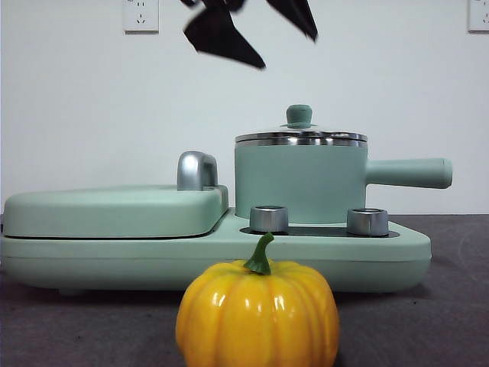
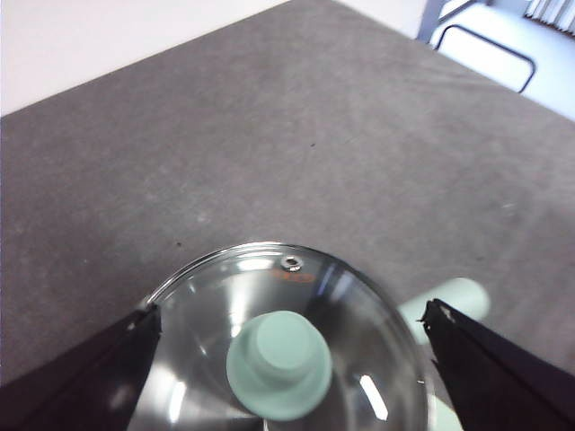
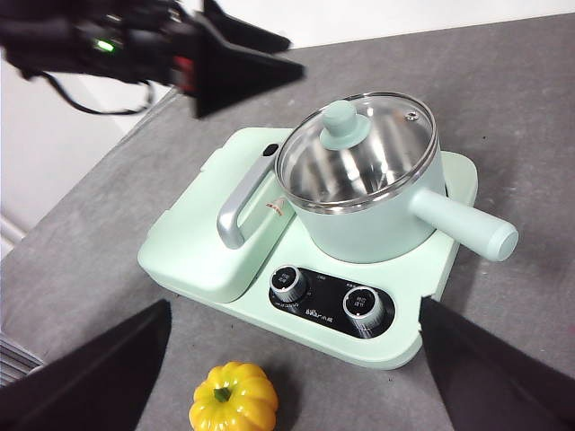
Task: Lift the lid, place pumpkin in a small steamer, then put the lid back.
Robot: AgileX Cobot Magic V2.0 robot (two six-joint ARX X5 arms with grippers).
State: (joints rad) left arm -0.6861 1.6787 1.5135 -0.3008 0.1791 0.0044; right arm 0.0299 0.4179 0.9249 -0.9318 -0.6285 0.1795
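Lid (image 3: pixel 359 148) sits closed on the small steamer (image 1: pixel 299 183), so the step in hand is judged to be the lid lift. Left hand (image 2: pixel 287 328) hangs above the lid with jaws spread wide, one on each side of the glass, holding nothing; in the wrist view the green knob (image 2: pixel 278 364) lies between them, nearer the camera than the midline. In the front view the same hand (image 1: pixel 248 30) shows as dark tips high above the pot, toward 11 o'clock from the knob, well apart from it. To do the lift well, the hand should centre over the knob, descend straight, close on the knob only and not on the glass, then rise vertically so the steel rim clears the pot without dragging it by its side handle (image 1: pixel 409 173). Right hand (image 3: pixel 296 368) waits high over the near side of the tabletop (image 3: pixel 539 117), jaws wide, empty. Pumpkin (image 1: pixel 258 313) stands upright on the tabletop at 6 o'clock from the base unit (image 1: pixel 214 256), just in front of the two silver knobs, not touching it. Contents: through the glass the steamer shows bare steel inside, nothing in it. The flat griddle cover (image 1: pixel 114 210), at 9 o'clock from the pot, is closed; its inside cannot be seen.
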